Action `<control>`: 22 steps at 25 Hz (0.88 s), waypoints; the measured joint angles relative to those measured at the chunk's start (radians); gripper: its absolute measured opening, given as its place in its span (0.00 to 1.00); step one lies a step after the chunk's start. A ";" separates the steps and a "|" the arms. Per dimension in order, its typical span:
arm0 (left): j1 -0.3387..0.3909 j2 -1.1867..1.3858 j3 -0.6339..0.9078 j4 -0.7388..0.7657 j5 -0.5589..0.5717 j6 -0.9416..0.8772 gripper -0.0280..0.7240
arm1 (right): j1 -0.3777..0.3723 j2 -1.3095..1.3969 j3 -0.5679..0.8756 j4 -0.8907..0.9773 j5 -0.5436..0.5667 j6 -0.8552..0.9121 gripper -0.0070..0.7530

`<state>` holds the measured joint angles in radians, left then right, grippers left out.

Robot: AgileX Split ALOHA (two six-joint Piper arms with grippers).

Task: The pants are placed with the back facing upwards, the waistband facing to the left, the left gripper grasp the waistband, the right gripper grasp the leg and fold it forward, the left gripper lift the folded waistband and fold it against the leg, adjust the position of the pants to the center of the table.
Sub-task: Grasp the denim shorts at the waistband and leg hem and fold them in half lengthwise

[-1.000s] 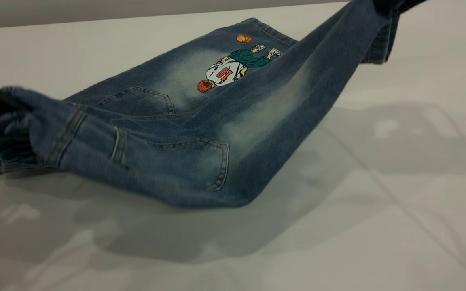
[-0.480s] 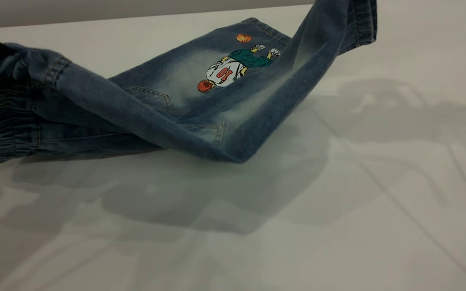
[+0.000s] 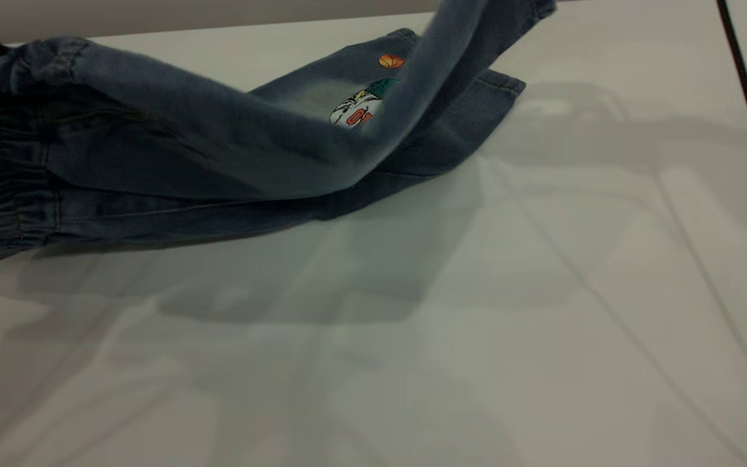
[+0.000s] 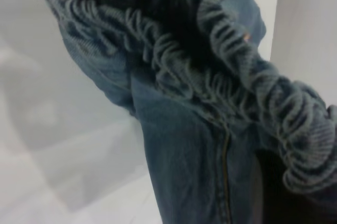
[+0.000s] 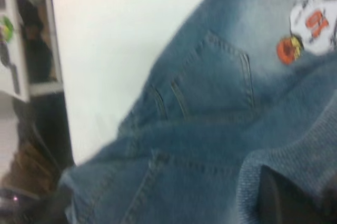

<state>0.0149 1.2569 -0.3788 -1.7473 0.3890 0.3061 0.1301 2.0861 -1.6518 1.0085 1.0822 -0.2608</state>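
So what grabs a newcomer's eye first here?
The pants, at the table's far left, with one leg lifted out of view at top. Next, the basketball-player print peeking out behind that leg. The ruffled waistband fills the left wrist view.

You see the pants [image 3: 172, 149] in soft, matt blue denim cloth, faded whitish in patches, with a ribbed, gathered waistband [image 4: 247, 71]. Beneath them, the table [image 3: 477, 324] looks smooth and faintly glossy, holding soft shadows and reflections.
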 joint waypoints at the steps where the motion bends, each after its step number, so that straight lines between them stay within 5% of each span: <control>1: 0.009 0.000 0.000 0.000 -0.006 -0.010 0.26 | 0.000 0.019 -0.014 0.018 -0.010 0.000 0.04; 22: 0.035 0.000 -0.001 0.001 -0.342 -0.233 0.26 | 0.072 0.257 -0.221 0.095 -0.245 0.184 0.04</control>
<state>0.0503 1.2569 -0.3796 -1.7466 0.0467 0.0727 0.2020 2.3428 -1.8729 1.1038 0.8368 -0.0771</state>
